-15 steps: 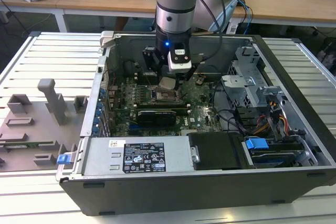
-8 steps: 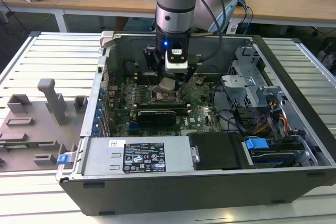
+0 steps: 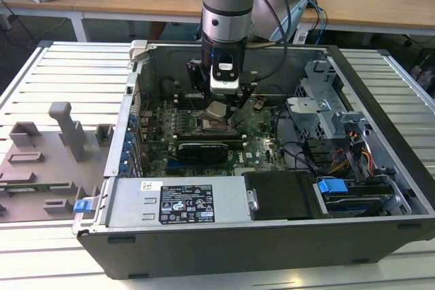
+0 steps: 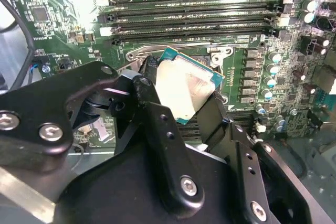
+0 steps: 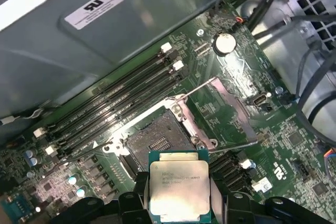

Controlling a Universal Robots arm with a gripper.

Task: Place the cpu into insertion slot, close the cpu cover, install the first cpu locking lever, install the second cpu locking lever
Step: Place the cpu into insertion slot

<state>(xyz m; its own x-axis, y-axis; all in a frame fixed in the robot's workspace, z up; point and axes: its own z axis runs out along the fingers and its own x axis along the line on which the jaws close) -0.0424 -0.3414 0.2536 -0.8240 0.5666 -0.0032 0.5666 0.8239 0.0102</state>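
**cpu (image 5: 179, 182) in gripper (image 5: 179, 198), over insertion slot (image 5: 155, 141)**

Fingers clamped on two opposite edges of the cpu, silver face showing in both wrist views. Held tilted just above the insertion slot, dark centre bare. cpu cover (image 5: 234, 107) swung open beside the slot. All inside the open computer case (image 3: 272, 244).

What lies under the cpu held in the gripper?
The open insertion slot, its dark centre showing in the first wrist view. The cpu covers the slot's near edge and the board there.
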